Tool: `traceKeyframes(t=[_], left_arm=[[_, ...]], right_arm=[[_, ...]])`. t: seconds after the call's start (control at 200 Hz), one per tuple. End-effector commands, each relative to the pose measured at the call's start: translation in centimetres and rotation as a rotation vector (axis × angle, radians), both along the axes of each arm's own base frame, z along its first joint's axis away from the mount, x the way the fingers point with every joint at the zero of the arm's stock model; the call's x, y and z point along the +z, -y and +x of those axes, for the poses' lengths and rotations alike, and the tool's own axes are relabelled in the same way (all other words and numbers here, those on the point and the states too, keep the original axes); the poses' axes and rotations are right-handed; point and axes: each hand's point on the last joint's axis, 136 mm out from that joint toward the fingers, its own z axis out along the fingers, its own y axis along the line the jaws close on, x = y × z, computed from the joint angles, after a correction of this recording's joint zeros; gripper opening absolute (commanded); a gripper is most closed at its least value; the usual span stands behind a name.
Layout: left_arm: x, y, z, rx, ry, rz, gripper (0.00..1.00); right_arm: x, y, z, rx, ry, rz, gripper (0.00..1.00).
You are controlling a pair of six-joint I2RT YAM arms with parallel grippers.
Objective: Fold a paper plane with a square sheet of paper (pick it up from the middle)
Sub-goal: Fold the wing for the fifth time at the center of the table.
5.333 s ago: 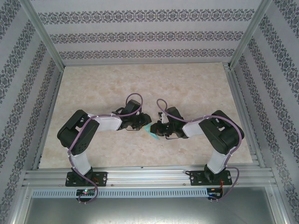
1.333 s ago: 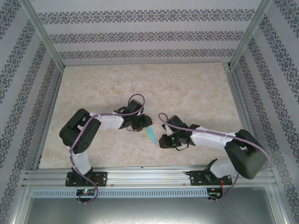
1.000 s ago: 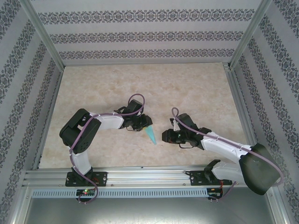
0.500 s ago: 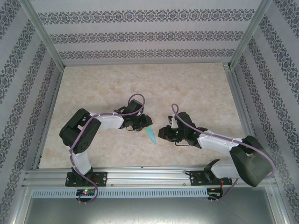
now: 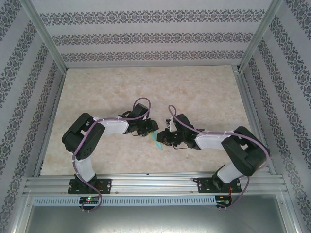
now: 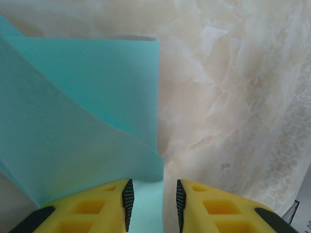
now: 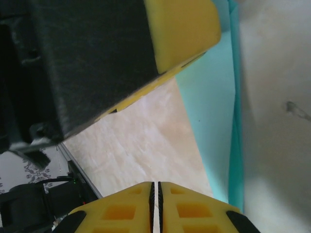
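The square sheet of paper now lies folded as a narrow teal paper plane on the marble table, between the two grippers. My left gripper stands over its far end. In the left wrist view, layered teal folds run under and between the yellow fingers, whose jaws stand apart, one pad over paper and one over bare marble. My right gripper sits just right of the plane. Its jaws are closed to a thin slit with nothing between them, and the teal paper lies ahead to the right.
The left gripper's yellow finger and black body loom close in the right wrist view. The marble tabletop stretches away behind the arms. Metal frame rails run along the near edge, and patterned walls enclose the sides.
The right arm, which had swung out to the right, has come back in beside the plane, and its jaws have closed. The left arm and the paper have stayed put.
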Motion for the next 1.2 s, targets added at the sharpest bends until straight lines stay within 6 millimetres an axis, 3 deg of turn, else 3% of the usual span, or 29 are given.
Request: traceKeyframes(t=[0.0, 0.15, 0.325, 0.834, 1.194], left_arm=[[-2.8, -1.8, -1.3, 0.012, -0.074, 0.098, 0.35], [-2.7, -1.7, -1.3, 0.012, -0.073, 0.097, 0.34], [-2.7, -1.7, -1.3, 0.011, -0.073, 0.098, 0.34], [-2.9, -1.8, -1.3, 0.020, -0.081, 0.103, 0.34], [-3.1, -2.1, -1.5, 0.028, -0.087, 0.106, 0.34]], right_arm=[[0.8, -1.5, 1.0, -0.004, -0.002, 0.068, 0.13], [0.0, -2.1, 1.3, 0.006, -0.035, 0.078, 0.11], [-1.1, -1.4, 1.0, 0.000, -0.063, 0.060, 0.11], [-6.1, 1.0, -3.8, 0.059, -0.175, -0.048, 0.11], [-6.2, 2.6, -5.8, 0.092, -0.140, -0.187, 0.10]])
